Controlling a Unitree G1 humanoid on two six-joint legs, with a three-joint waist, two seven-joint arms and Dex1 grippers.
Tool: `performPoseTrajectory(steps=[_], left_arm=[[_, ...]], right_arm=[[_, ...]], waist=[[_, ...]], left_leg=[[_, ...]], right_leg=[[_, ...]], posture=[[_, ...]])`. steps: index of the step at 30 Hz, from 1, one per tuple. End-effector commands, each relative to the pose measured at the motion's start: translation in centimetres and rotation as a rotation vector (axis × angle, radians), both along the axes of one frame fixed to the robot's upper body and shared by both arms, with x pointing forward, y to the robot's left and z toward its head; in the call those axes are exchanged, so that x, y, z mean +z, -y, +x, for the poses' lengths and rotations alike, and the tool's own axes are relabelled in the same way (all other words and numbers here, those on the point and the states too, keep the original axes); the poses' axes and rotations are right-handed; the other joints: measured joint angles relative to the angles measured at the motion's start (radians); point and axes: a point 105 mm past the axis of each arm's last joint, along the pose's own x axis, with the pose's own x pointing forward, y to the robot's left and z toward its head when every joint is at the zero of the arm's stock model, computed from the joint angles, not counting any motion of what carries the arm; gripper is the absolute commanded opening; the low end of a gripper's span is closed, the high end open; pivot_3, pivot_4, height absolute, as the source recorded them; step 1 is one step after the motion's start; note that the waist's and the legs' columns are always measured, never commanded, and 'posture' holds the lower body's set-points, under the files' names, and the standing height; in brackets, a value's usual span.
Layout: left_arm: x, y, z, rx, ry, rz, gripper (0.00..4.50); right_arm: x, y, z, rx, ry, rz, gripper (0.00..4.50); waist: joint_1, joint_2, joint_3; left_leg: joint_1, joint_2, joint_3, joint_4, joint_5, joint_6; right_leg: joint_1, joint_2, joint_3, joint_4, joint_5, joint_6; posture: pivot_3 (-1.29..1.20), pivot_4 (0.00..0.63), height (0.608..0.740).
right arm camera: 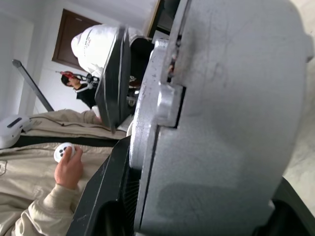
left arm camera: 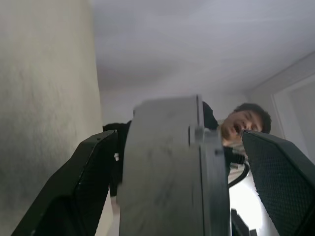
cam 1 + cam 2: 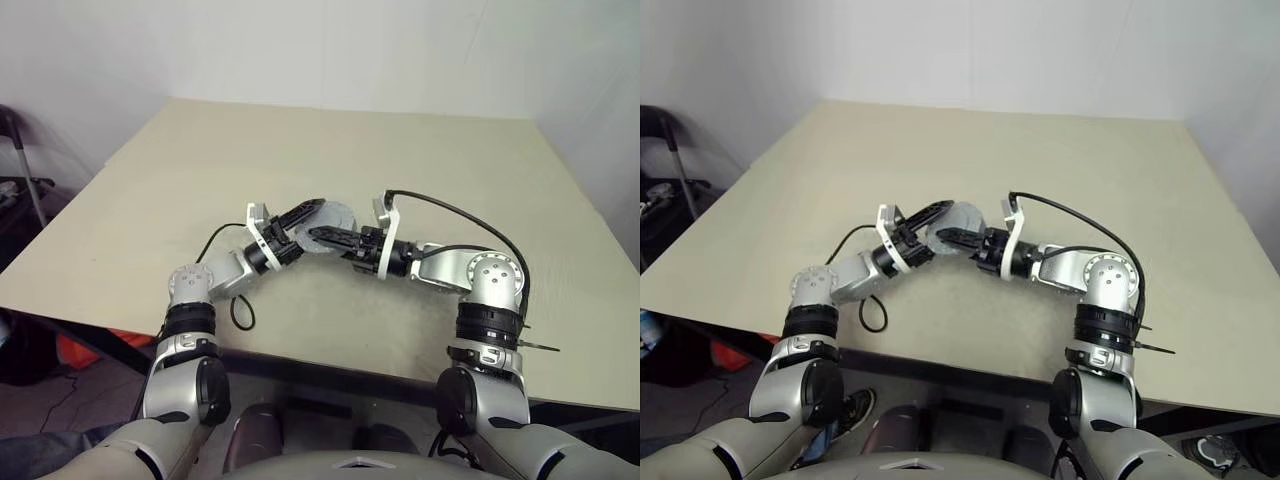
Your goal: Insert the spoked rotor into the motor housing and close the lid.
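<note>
**Operator:** From the head camera I see both arms meeting over the middle of the pale beige desk (image 3: 420,160). The round silver-grey metal motor housing (image 3: 334,222) is up off the desk, held level between them.

**Second:** Who has it?

**Operator:** My right gripper (image 3: 325,237) does. In its wrist view the black fingers (image 1: 106,189) clamp across the housing's thick grey body, partly closed on it. The flat dull-grey lid (image 1: 231,98) looks seated against the housing's face there, though I can't say whether it's fully home.

**Second:** And the left?

**Operator:** My left gripper (image 3: 300,222) is spread wide. Its wrist view shows one finger (image 2: 81,191) on each side of the grey edge with gaps both sides, so it grips nothing.

**Second:** The spoked rotor?

**Operator:** Can't tell where it is. A person in a beige sleeve (image 1: 34,172) shows past the housing, a small white round thing in their hand (image 1: 69,167).
</note>
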Motion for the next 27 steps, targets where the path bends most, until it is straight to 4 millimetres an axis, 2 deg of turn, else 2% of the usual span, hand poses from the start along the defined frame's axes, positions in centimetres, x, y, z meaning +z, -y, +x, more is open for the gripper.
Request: performPoseTrajectory(steps=[1, 3, 4, 6, 10, 11, 20, 21, 22, 26, 27], left_arm=[[0.7, -0.2, -0.3, -0.01, 0.049, 0.01, 4.27], [0.7, -0.2, -0.4, -0.01, 0.051, 0.008, 4.27], [0.7, -0.2, -0.3, -0.006, 0.052, 0.007, 4.08], [0.7, -0.5, -0.2, 0.014, 0.053, 0.004, 3.67], [0.5, -0.7, 0.0, 0.033, 0.047, 0.002, 2.42], [0.5, -0.7, 0.0, 0.034, 0.048, 0.001, 2.27], [-0.1, -0.7, 0.2, 0.052, 0.047, 0.047, 2.21], [-0.1, -0.7, 0.3, 0.054, 0.046, 0.051, 2.21], [-0.2, -0.7, 0.3, 0.057, 0.046, 0.054, 2.21], [-0.4, -0.8, 0.4, 0.068, 0.044, 0.064, 2.21], [-0.5, -0.7, 0.4, 0.071, 0.044, 0.068, 2.21]], right_arm=[[2.0, -0.3, 0.0, 0.007, 0.084, 0.049, 2.02], [2.0, -0.3, 0.0, 0.006, 0.084, 0.048, 2.02], [1.9, -0.3, 0.0, 0.005, 0.083, 0.047, 2.02], [1.7, -0.4, 0.2, -0.002, 0.078, 0.038, 2.02], [1.7, -0.3, 0.4, -0.008, 0.078, 0.032, 2.02], [1.7, -0.3, 0.4, -0.009, 0.079, 0.031, 2.02], [1.3, 0.0, 1.0, -0.038, 0.093, 0.004, 2.02], [1.3, 0.0, 1.1, -0.04, 0.095, 0.008, 2.73], [1.3, 0.0, 1.1, -0.043, 0.098, 0.008, 2.95], [1.2, 0.3, 1.7, -0.089, 0.123, -0.039, 4.32], [1.1, 0.3, 1.8, -0.097, 0.126, -0.042, 4.49]], waist=[[0.0, 0.0, 0.0], [0.0, 0.0, 0.0], [0.0, 0.0, 0.0], [0.0, 0.0, 0.0], [0.0, 0.0, 0.0], [0.0, 0.0, 0.0], [0.0, 0.0, 0.0], [0.0, 0.0, 0.0], [0.0, 0.0, 0.0], [0.0, 0.0, 0.0], [0.0, 0.0, 0.0]], left_leg=[[0.0, 0.0, 0.0, 0.0, 0.0, 0.0], [0.0, 0.0, 0.0, 0.0, 0.0, 0.0], [0.0, 0.0, 0.0, 0.0, 0.0, 0.0], [0.0, 0.0, 0.0, 0.001, 0.0, 0.0], [-0.001, 0.0, 0.0, 0.002, 0.0, 0.0], [-0.001, 0.0, -0.001, 0.002, 0.0, 0.0], [-0.001, 0.0, -0.001, 0.005, 0.0, 0.001], [-0.001, 0.0, -0.001, 0.005, 0.0, 0.001], [0.0, 0.0, -0.001, 0.005, 0.0, 0.001], [-0.001, 0.0, -0.001, 0.005, 0.0, 0.001], [-0.001, 0.0, -0.001, 0.005, 0.0, 0.001]], right_leg=[[0.0, 0.0, 0.0, 0.0, 0.0, 0.0], [0.0, 0.0, 0.0, 0.0, 0.0, 0.0], [0.0, 0.0, 0.0, 0.0, 0.0, 0.0], [0.0, 0.0, 0.0, 0.001, 0.0, 0.0], [0.0, 0.0, 0.0, 0.001, 0.0, 0.0], [0.001, 0.0, 0.0, 0.001, 0.0, 0.0], [0.001, 0.0, 0.0, 0.001, 0.001, 0.0], [0.001, 0.0, 0.0, 0.001, 0.002, 0.0], [0.002, 0.0, 0.0, 0.001, 0.002, 0.0], [0.002, 0.0, 0.0, 0.001, 0.002, 0.0], [0.002, 0.0, 0.0, 0.001, 0.002, 0.0]], posture=[[0.0, 0.0, 0.74], [0.0, 0.0, 0.74], [0.0, 0.0, 0.74], [0.0, 0.0, 0.74], [0.0, 0.0, 0.74], [0.0, 0.0, 0.74], [0.0, 0.0, 0.74], [0.0, 0.0, 0.74], [0.0, 0.0, 0.74], [0.0, 0.0, 0.74], [0.0, 0.0, 0.74]])
